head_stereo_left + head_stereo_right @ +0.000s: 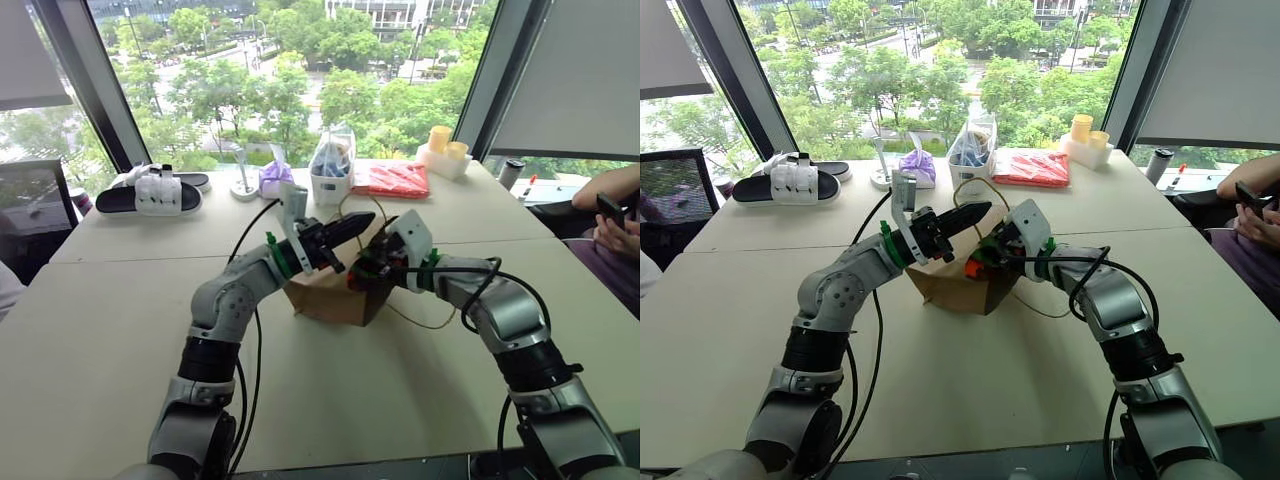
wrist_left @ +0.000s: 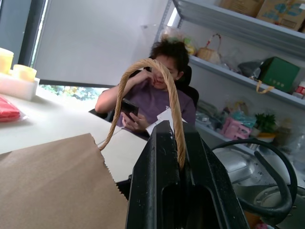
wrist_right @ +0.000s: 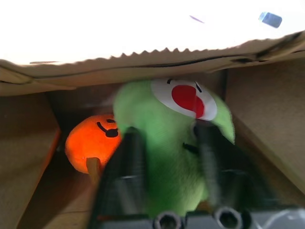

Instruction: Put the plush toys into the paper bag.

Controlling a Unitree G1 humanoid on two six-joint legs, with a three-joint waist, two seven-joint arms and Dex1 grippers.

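I have the left gripper (image 2: 178, 157) clamped on the cord handle (image 2: 143, 81) of the bag (image 1: 330, 295), holding it up above the bag's mouth. The bag sits on the table (image 1: 120, 310), between my two arms. My right gripper (image 3: 167, 157) reaches into the bag's mouth, its fingers (image 3: 128, 157) apart on either side of the green toy (image 3: 167, 133); I cannot tell whether they press it. The green toy is inside the bag. The orange toy (image 3: 90, 143) lies deeper in the bag, just beside the green one.
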